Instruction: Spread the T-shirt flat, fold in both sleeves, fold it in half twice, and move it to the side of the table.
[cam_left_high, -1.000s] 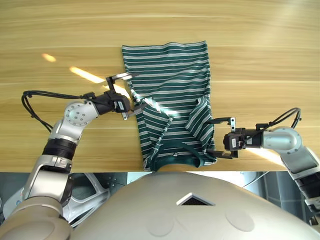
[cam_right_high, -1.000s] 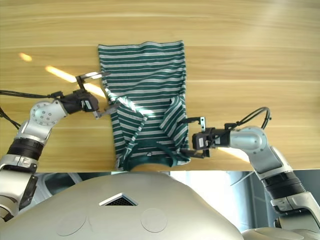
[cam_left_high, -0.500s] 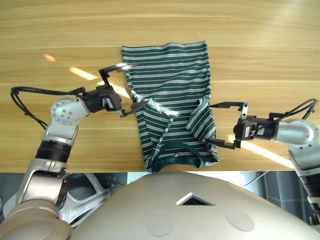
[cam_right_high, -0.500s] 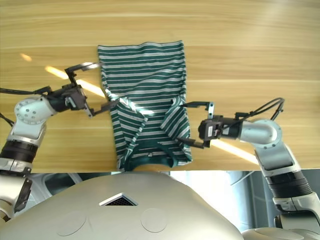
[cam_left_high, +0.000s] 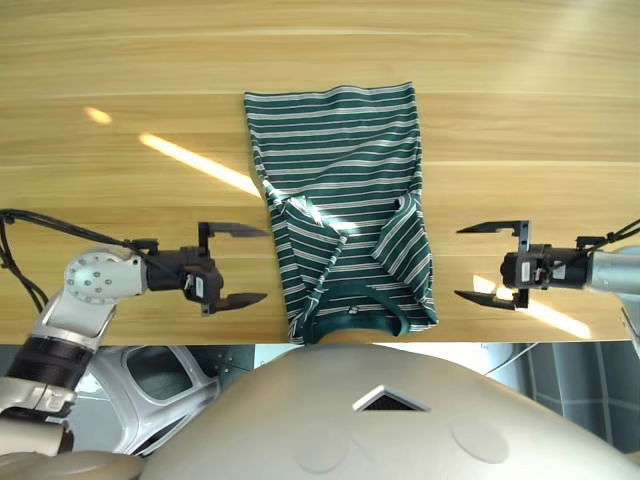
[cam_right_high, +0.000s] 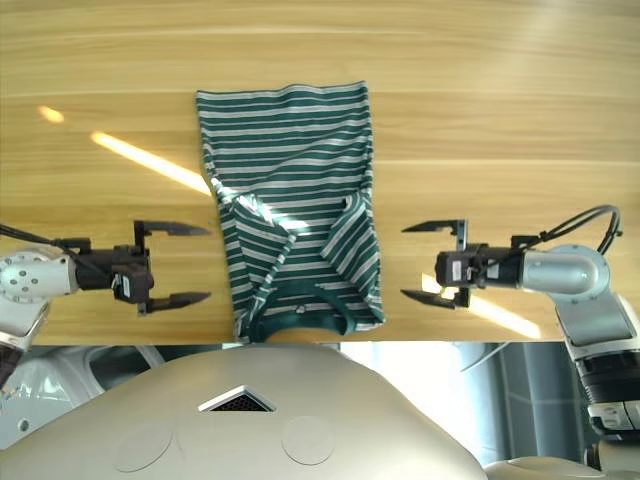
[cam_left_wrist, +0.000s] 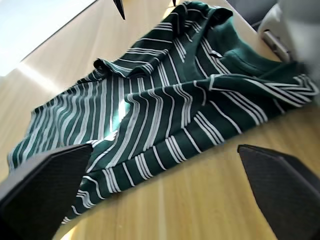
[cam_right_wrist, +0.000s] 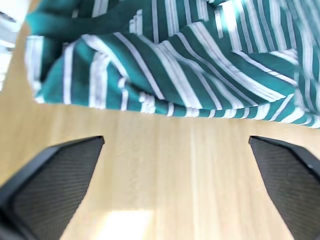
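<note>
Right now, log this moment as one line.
shirt: green white-striped T-shirt on wooden table, sleeves folded in | left gripper: open, clear of shirt | right gripper: open, clear of shirt | half-folds: not done

My head's stereo pair looks steeply down on the light wooden table (cam_left_high: 520, 100). Both wrist cameras sit low and close, facing the green white-striped T-shirt (cam_left_high: 340, 150) that all views share.

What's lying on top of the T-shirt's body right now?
On the T-shirt: its left sleeve and right sleeve, folded inward. Fabric beneath them is hidden.
</note>
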